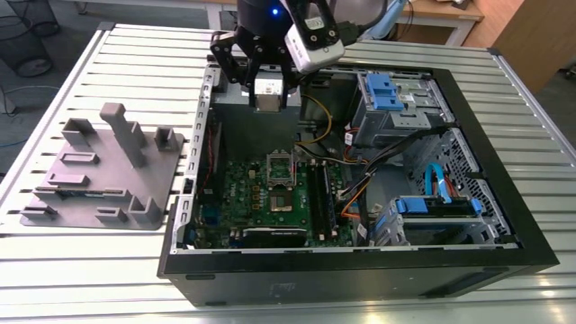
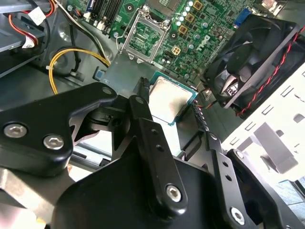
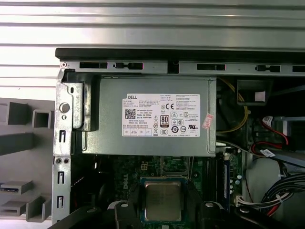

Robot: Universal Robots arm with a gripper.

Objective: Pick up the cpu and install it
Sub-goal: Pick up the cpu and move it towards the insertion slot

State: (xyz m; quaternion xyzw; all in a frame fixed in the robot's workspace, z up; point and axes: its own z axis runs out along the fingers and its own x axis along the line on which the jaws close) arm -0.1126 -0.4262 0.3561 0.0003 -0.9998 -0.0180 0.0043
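Note:
My gripper (image 1: 269,86) hangs over the back of the open computer case (image 1: 504,202) and is shut on the cpu (image 1: 270,94), a flat silver square with a pale rim. Both wrist views show the cpu (image 2: 167,99) (image 3: 163,200) held flat by two opposite edges between the black fingers (image 2: 141,107). It sits in the air above the green motherboard (image 1: 270,196). The empty metal socket frame (image 1: 280,171) (image 2: 146,35) lies on the board a short way ahead of the chip, towards the case front.
The grey power supply (image 3: 147,114) fills the case's rear corner under the arm. A black fan (image 2: 252,57), loose cables (image 1: 315,128) and blue drive cages (image 1: 387,88) crowd the case. The grey holder tray (image 1: 99,175) stands on the slatted table at the exterior view's left.

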